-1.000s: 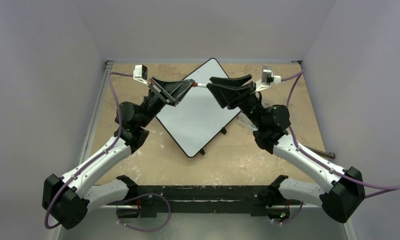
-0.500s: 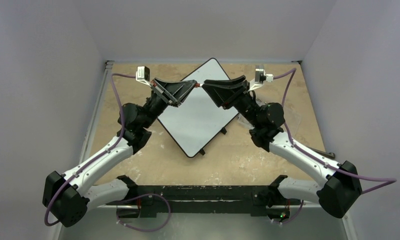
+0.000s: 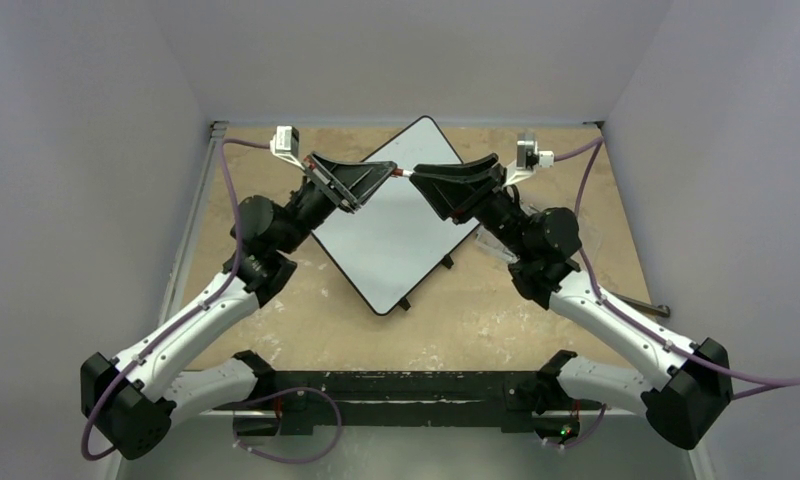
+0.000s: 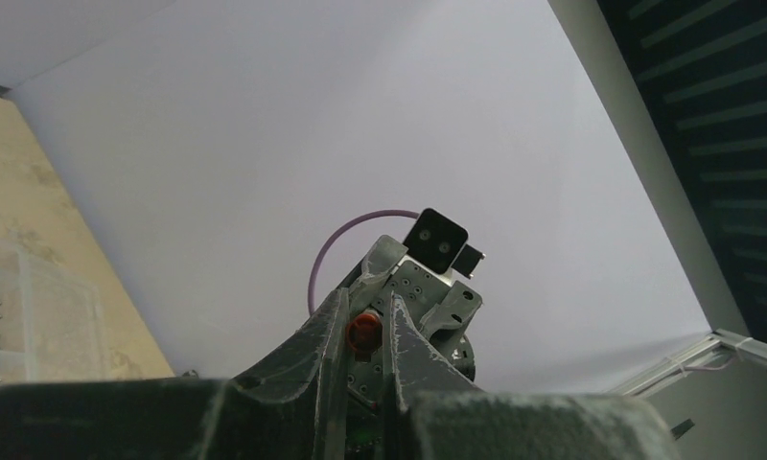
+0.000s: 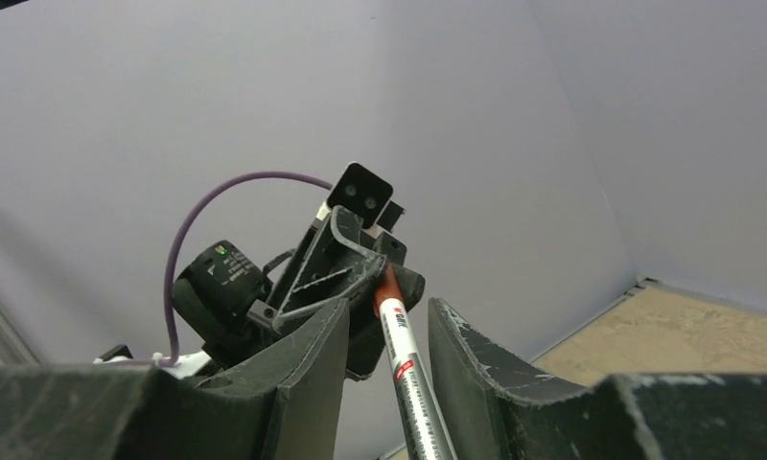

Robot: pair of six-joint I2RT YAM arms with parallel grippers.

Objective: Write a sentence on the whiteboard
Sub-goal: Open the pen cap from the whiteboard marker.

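- While the whiteboard (image 3: 396, 240) lies flat at the middle of the tan surface (image 3: 476, 310), turned like a diamond with corners toward 12 and 6 o'clock, both arms reach in over its far half.
- Its face shows plain white from above, with a thin black rim and small black feet along the edge near 5 o'clock.
- The left end effector (image 3: 384, 172) comes in from 9 o'clock and the right end effector (image 3: 418, 174) from 3 o'clock. Their tips nearly meet above the board, just short of its 12 o'clock corner.
- A slim marker (image 3: 401, 171) bridges the two tips, lying roughly along the 9-to-3 line and clear of the board.
- The left end effector is closed tight on the marker's red end, which the left wrist view shows pinched between its fingers (image 4: 327, 335).
- The right end effector stands partly apart with the marker's white barrel running between its fingers. The barrel lies close to one finger with a gap at the other, and I cannot tell whether they press on it.
- A clear plastic box (image 4: 15, 316) of small metal bits rests on the surface, at 9 o'clock in the left wrist view.
- A purple cable (image 3: 231, 200) runs along each arm.
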